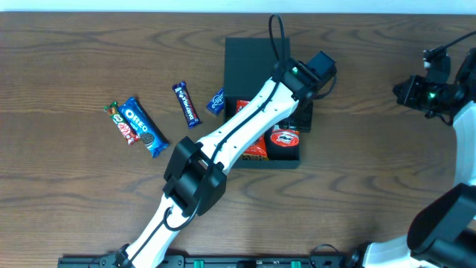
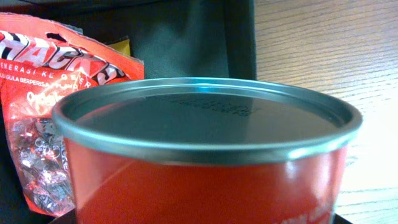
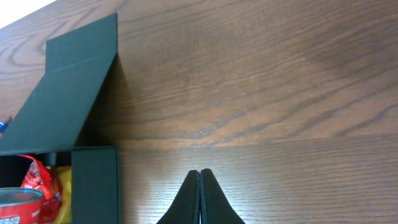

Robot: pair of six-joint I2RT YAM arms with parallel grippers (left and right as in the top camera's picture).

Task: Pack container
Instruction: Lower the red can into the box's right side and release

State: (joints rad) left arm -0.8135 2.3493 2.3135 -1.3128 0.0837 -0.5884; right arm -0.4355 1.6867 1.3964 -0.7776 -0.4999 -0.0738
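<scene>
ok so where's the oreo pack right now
In the overhead view the Oreo pack lies on the table left of the container, outside it, between a red-and-green bar and a dark blue bar.

The container [image 1: 277, 163] is a dark green square box with low walls. It sits flat on the brown surface [image 1: 89, 59], near the middle, straight ahead of me. It is open. Its lid [image 1: 249, 67] is one big flap joined to the far wall, and it leans back, away from me, with a fold near its tip. The box is partly full: a red bag is inside, and my left gripper holds a red tin [image 1: 283, 141] over the right side.
</scene>
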